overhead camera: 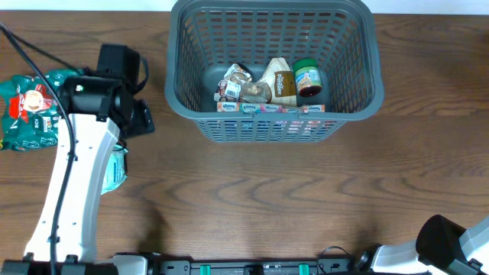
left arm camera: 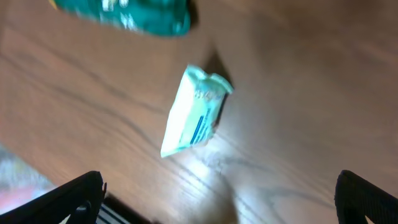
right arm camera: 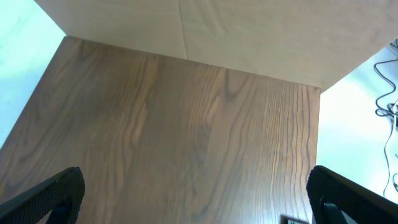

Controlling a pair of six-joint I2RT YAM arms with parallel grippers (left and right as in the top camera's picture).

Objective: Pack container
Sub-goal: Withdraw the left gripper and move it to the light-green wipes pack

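Surface: dark wood-grain worktop (overhead camera: 252,198), with a pale panel beyond its far edge in the right wrist view.

1. Green snack bag (overhead camera: 27,111), far left of the overhead frame, lying flat. Not yet packed.
2. Pale blue-and-white packet (left arm camera: 196,112), lying just right of the bag, apart from it. In the overhead frame the left arm (overhead camera: 76,183) covers most of it. Not yet packed.
3. Left tool (left arm camera: 217,202), jaws spread wide and grasping nothing, above and near the packet. You would likely take this one next.
4. Container (overhead camera: 267,128), upper centre of the overhead frame, well right of both loose items. It holds:
   - a flat box (overhead camera: 271,108) along the near wall;
   - a light-coloured bag (overhead camera: 241,80);
   - a brown pouch (overhead camera: 281,80);
   - a green-lidded jar (overhead camera: 308,76).
   Judged partly packed, with floor space left at the left and right ends.
5. Right tool (right arm camera: 199,199), lower right of the overhead frame, jaws released, over bare worktop.

Obstacles: the container's tall lattice wall stands between the loose items and the floor, so you must lift each item clear over the rim.
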